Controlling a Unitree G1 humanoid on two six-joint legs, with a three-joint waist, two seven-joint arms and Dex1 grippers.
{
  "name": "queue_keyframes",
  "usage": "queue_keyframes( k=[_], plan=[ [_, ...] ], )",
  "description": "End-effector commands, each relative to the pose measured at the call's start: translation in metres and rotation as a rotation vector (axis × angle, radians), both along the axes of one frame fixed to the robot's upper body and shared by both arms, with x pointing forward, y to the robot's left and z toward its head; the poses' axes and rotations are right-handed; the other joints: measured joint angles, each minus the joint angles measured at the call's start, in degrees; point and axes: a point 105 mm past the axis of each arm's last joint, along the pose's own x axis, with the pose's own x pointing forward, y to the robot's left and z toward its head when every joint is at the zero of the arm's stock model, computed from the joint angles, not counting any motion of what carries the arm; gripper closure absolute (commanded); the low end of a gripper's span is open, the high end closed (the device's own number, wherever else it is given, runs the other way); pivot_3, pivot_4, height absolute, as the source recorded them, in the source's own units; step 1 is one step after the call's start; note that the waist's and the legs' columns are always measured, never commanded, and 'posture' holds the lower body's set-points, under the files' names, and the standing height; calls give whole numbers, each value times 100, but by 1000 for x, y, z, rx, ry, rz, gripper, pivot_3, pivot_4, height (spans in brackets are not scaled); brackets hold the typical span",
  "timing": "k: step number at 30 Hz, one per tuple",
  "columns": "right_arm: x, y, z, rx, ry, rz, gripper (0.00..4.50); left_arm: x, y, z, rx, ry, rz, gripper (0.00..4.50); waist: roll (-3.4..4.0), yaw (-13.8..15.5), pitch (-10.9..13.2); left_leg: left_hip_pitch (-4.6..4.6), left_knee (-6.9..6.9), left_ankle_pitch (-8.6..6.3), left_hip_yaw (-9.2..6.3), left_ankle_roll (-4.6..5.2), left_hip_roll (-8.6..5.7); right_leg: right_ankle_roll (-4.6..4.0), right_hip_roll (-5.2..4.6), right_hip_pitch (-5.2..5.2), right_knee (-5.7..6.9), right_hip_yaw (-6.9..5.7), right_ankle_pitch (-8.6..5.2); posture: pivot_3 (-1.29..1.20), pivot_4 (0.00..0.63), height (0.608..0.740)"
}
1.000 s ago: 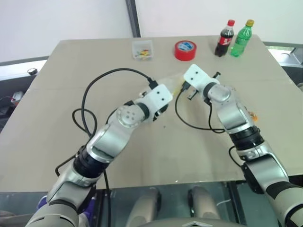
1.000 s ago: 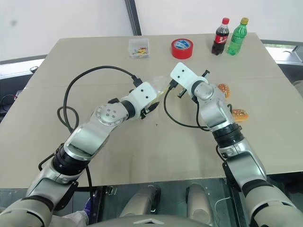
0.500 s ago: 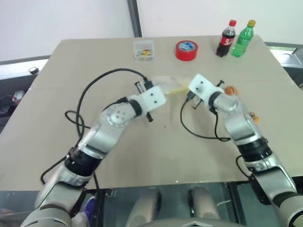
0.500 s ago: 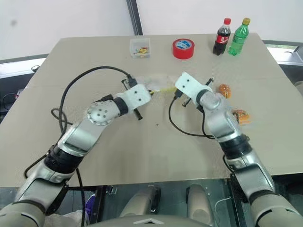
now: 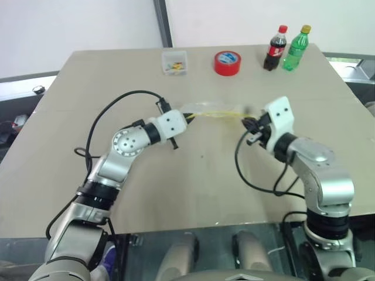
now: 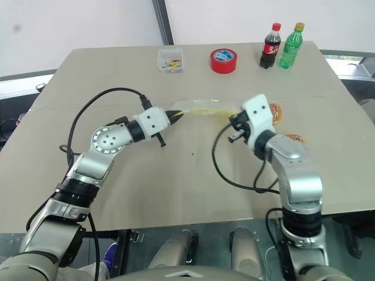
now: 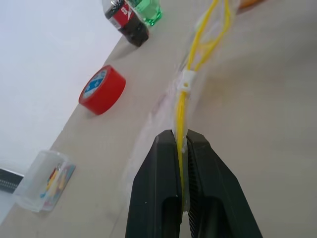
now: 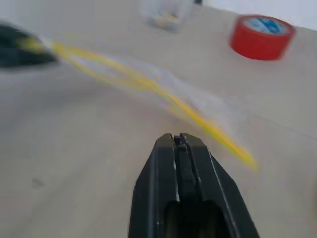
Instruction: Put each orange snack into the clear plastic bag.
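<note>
Between both arms, clear plastic bag [image 6: 202,108] stretches sideways — left claw [image 7: 181,144] pinching it, right claw [image 8: 178,144] shut, empty.

Reading no text anywhere: labels on the cola bottle [image 5: 272,48], green bottle [image 5: 295,48] and red tape roll [image 5: 227,62] showing too small.

The clear plastic bag [image 6: 202,108] (yellow seal strip showing) stretches across mid-tabletop. Two orange snacks [image 6: 275,112] lie nearer the tabletop's right edge, one [image 6: 295,139] closer to the front.
</note>
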Motion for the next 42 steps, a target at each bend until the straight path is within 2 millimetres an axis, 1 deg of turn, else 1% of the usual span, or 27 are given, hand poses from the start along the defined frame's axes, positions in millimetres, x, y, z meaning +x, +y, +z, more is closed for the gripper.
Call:
queue_keyframes(
  k=[1,6,11,14,19,23,25,29,33,39,42],
  plan=[
    [2,20,5,40,8,42,4404,0,4,15,-15,-50,-4,4500,0,10,0,0,0,0,0,0,-1,0,-1,0,-2,0,0,0,150,740],
    [10,37,4,75,32,69,4404,-3,0,15,-17,-45,-21,4500,0,32,0,-10,6,1,0,-1,-14,2,-12,1,-12,0,1,0,150,740],
    [16,45,4,148,64,56,4404,-10,-5,14,-3,-52,-49,4500,0,-10,0,-7,1,0,0,-2,-4,2,-4,-4,-6,1,2,0,150,740],
    [13,50,8,236,100,85,4404,-11,-3,13,-5,-44,-37,4500,1,-5,0,-7,-1,0,0,-3,-2,2,-3,-6,-6,2,2,0,150,740],
    [8,50,13,310,124,119,4404,-12,-2,12,6,-44,-32,4500,1,4,0,-7,0,0,2,-2,-4,2,-4,-5,-7,4,2,0,150,740],
    [-12,44,9,278,133,210,4404,-7,3,13,6,-37,-2,4500,3,5,1,-8,0,-1,1,-1,-4,2,-4,-5,-8,3,2,0,150,740],
    [-14,43,10,270,126,220,4404,-8,3,13,10,-37,-6,4500,3,6,1,-9,-1,-1,2,-1,-4,2,-5,-5,-10,3,2,0,150,740],
    [-12,44,16,263,106,212,4404,-9,2,12,17,-38,-10,4500,3,-9,1,-3,0,-1,3,0,-1,2,-1,-5,-3,4,2,0,150,740],
    [-4,47,18,277,106,174,4404,-11,1,12,18,-40,-16,4500,3,-7,1,-4,0,-1,4,-1,-1,2,-1,-5,-3,4,2,0,150,740],
    [2,52,17,277,108,154,4404,-15,-2,11,15,-37,-23,4500,3,7,1,-6,0,-1,3,-1,-3,2,-4,-5,-7,4,2,0,150,740],
    [7,51,11,253,122,123,4404,-16,-4,12,-1,-34,-23,4500,3,8,1,-6,0,-1,3,-1,-3,2,-4,-5,-7,5,2,0,150,740]
  ],
)
